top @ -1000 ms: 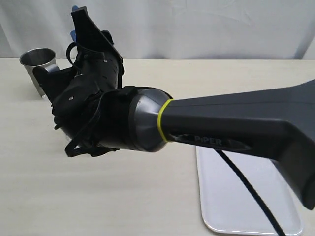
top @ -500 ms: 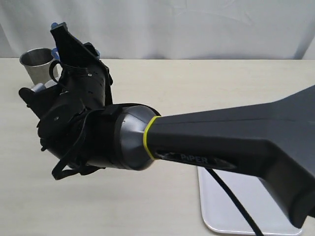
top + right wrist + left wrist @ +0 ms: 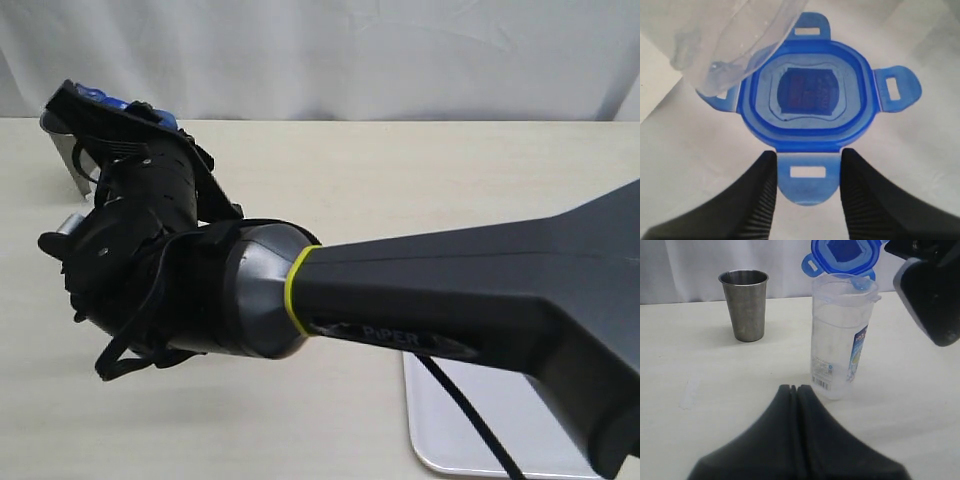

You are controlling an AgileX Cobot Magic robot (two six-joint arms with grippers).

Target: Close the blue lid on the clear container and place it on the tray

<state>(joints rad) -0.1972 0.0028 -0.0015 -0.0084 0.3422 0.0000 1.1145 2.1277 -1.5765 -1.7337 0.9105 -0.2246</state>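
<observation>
My right end effector point(image 3: 807, 154) is closed partway on the blue lid point(image 3: 810, 95), one finger on either side of a snap flap, and the lid hangs in the air from that grip. It is tilted above the open mouth of the clear container point(image 3: 840, 340), and its lower edge looks to be at or just touching the rim, though I cannot tell for certain that they meet. All four flaps stand out loose and none is latched. My left end effector point(image 3: 796, 387) has its fingers pressed together with nothing between them. It sits low over the worktop point(image 3: 715, 380), near the foot of the container but apart from it. The container stands upright on the worktop, with the grey metal cup point(image 3: 744, 305) off to one side. The tray point(image 3: 525, 440) lies well apart, partly hidden under my right arm and bare where it shows. I judge the task to be early: the lid is over the mouth but neither seated nor snapped. What remains is to level it, press it down, latch the flaps and carry the container to the tray.
</observation>
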